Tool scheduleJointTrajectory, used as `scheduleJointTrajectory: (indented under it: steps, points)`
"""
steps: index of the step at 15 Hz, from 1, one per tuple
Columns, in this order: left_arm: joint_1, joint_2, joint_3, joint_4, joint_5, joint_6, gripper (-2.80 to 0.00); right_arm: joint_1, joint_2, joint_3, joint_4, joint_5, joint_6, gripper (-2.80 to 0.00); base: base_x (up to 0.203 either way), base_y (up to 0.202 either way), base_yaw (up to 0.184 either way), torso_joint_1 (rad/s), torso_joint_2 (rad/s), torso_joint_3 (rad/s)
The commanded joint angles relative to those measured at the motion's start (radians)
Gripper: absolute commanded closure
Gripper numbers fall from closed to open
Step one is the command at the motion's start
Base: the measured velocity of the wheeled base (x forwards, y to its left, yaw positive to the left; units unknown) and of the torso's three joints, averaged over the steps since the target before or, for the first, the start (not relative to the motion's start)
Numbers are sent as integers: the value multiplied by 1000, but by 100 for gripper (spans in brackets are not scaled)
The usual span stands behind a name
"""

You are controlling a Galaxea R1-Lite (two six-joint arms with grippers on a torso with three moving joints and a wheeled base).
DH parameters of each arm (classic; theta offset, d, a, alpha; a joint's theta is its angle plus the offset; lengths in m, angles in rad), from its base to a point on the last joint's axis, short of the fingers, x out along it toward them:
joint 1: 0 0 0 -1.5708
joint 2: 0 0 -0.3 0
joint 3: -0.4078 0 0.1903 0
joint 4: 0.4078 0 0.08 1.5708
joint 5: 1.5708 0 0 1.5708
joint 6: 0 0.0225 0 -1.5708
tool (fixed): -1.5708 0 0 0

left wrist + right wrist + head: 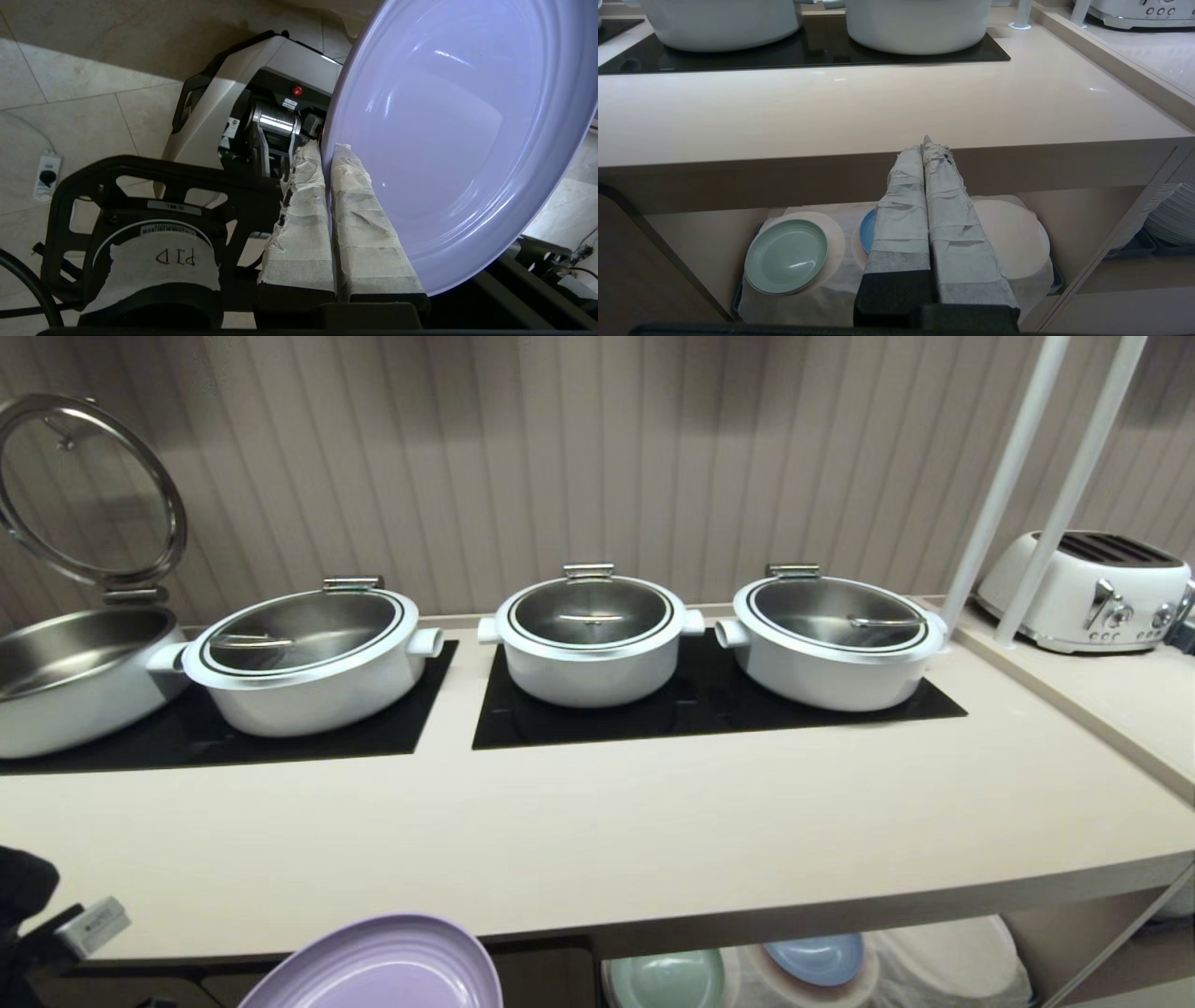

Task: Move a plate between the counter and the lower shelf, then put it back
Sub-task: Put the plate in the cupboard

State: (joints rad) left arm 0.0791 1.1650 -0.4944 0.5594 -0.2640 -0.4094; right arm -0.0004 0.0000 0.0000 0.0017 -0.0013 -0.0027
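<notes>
Beige counter (597, 821), left jaws pinching plate (458, 140)

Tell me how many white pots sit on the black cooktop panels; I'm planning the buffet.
4: an open pot at far left, a lidded oval pot beside it, a round middle pot, a right pot. More may sit beyond the left edge.

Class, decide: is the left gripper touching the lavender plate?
Touching. The left wrist view shows the left gripper shut with its taped fingers pinching the plate rim.
</notes>
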Motion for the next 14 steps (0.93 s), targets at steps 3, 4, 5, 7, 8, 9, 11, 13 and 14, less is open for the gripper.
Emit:
scheduleJointTrajectory:
  steps: [3, 4, 5, 7, 8, 9, 11, 13, 14]
  points:
    - [-2, -64, 39, 2, -1, -2, 0, 0, 0, 0, 0, 0, 0, 0, 0, 0, 0, 0, 0, 0]
    - [-4, -64, 36, 2, -1, -2, 0, 0, 0, 0, 0, 0, 0, 0, 0, 0, 0, 0, 0, 0]
    - [-9, -64, 36, 1, -1, 0, 0, 0, 0, 0, 0, 1, 0, 0, 0, 0, 0, 0, 0, 0]
    - [-21, -67, 39, 2, 0, 0, 0, 0, 0, 0, 0, 0, 0, 0, 0, 0, 0, 0, 0, 0]
    - [-22, -71, 39, 3, 0, 0, 0, -1, 0, 0, 0, 0, 0, 0, 0, 0, 0, 0, 0, 0]
    - [-22, -71, 39, 2, 2, 0, 0, -1, 0, 0, 0, 0, 0, 0, 0, 0, 0, 0, 0, 0]
    - [-24, -71, 36, 2, 2, 1, 0, 0, 0, 0, 0, 0, 0, 0, 0, 0, 0, 0, 0, 0]
    - [-24, -76, 36, 2, 3, 1, 0, -1, 0, 0, 0, 0, 0, 0, 0, 0, 0, 0, 0, 0]
    - [-24, -76, 37, 2, 2, 1, 0, 0, 0, 0, 0, 0, 0, 0, 0, 0, 0, 0, 0, 0]
